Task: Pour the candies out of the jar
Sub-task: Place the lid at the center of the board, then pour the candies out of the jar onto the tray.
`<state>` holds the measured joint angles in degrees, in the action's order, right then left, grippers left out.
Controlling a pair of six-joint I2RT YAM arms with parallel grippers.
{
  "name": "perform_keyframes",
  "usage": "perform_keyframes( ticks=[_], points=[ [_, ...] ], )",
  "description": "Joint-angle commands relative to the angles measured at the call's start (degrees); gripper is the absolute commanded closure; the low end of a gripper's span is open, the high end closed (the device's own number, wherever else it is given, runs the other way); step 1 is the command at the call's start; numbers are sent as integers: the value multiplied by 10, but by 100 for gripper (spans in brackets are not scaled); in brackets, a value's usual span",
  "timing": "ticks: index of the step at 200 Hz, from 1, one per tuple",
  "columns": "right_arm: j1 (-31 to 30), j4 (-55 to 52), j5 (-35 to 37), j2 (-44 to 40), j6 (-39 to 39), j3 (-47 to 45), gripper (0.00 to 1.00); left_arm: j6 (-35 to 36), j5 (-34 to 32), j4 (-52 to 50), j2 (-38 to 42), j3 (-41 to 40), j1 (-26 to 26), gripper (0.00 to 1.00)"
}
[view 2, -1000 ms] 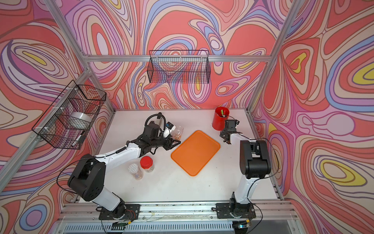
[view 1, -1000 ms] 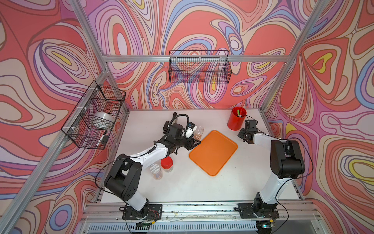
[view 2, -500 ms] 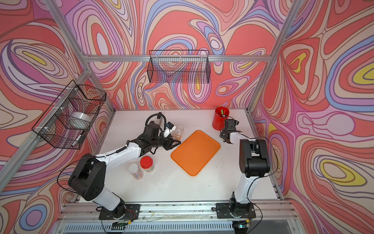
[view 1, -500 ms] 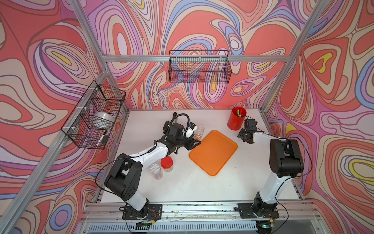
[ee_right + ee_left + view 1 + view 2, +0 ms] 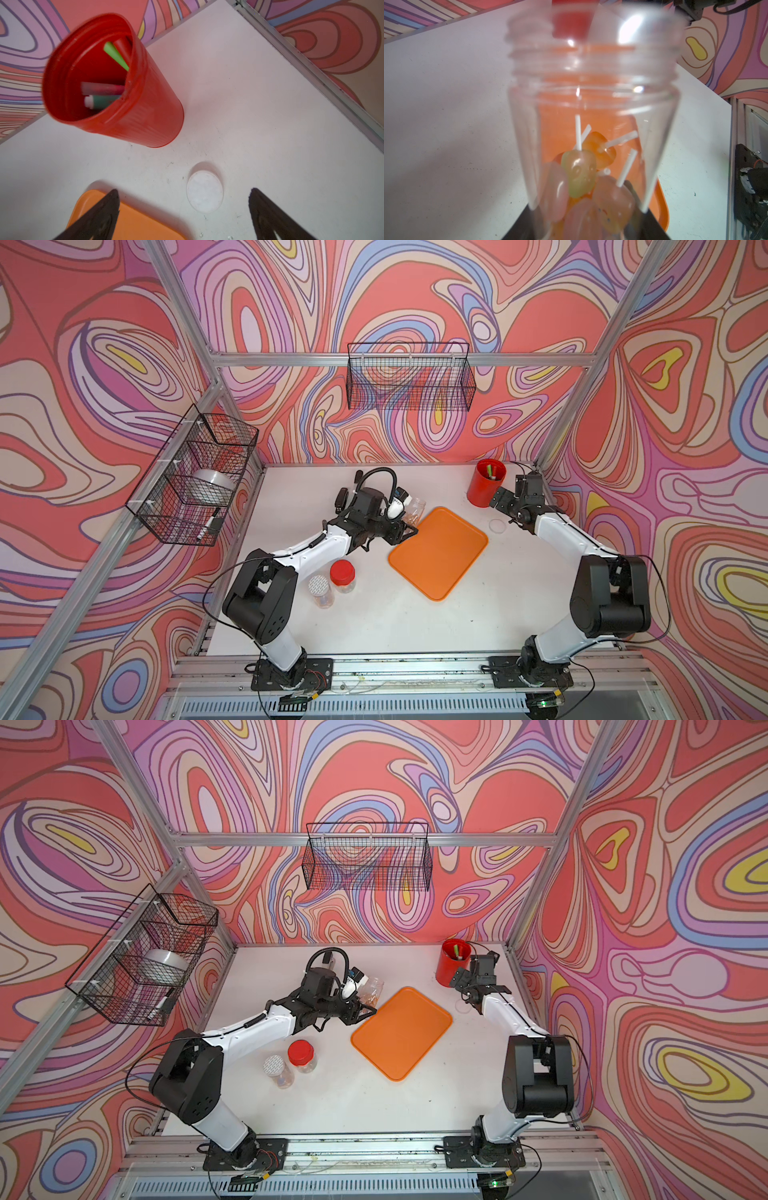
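My left gripper (image 5: 398, 527) (image 5: 585, 228) is shut on the base of a clear, lidless jar (image 5: 414, 509) (image 5: 372, 990) (image 5: 591, 83). It holds the jar by the far left corner of the orange tray (image 5: 438, 551) (image 5: 663, 209). The candies (image 5: 583, 176), pink, yellow-green and orange lollipops on white sticks, lie at the jar's bottom near the fingers. My right gripper (image 5: 498, 501) (image 5: 184, 190) hangs open and empty beside the red cup. A round clear lid (image 5: 497, 526) (image 5: 204, 191) lies flat on the table under it.
A red cup (image 5: 484, 485) (image 5: 116, 83) holding pens stands at the back right. A red-lidded jar (image 5: 343, 574) and a white-lidded jar (image 5: 320, 589) stand by the left arm. Wire baskets hang on the left wall (image 5: 195, 481) and back wall (image 5: 409, 381).
My right gripper's jaws have opened wide, and the clear lid now lies on the table beneath them. The left arm and the jar have moved slightly to the right.
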<state>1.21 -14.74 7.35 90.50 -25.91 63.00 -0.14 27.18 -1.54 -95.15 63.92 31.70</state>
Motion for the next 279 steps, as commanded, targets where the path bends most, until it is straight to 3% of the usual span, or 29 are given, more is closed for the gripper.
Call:
perform_keyframes(
  ticks=[1, 46, 78, 124, 196, 227, 279],
  points=[
    [3, -20, -44, -30, 15, 15, 2, 30, 12, -40, -14, 41, 9, 100],
    [3, 16, -90, -84, -3, -20, 2, 99, 14, -132, -48, 111, 26, 100],
    [3, 29, -68, -111, -7, -51, 2, 150, -5, -206, -92, 177, 35, 100],
    [3, 33, -39, -147, -5, -80, 2, 270, -104, -349, -174, 307, 71, 100],
    [3, 39, 8, -194, -2, -104, 2, 373, -225, -481, -295, 482, 113, 100],
    [3, 45, 22, -215, -3, -123, 2, 419, -257, -480, -314, 508, 126, 100],
    [3, 49, 23, -218, -2, -129, 2, 563, -367, -449, -334, 520, 146, 100]
  ],
)
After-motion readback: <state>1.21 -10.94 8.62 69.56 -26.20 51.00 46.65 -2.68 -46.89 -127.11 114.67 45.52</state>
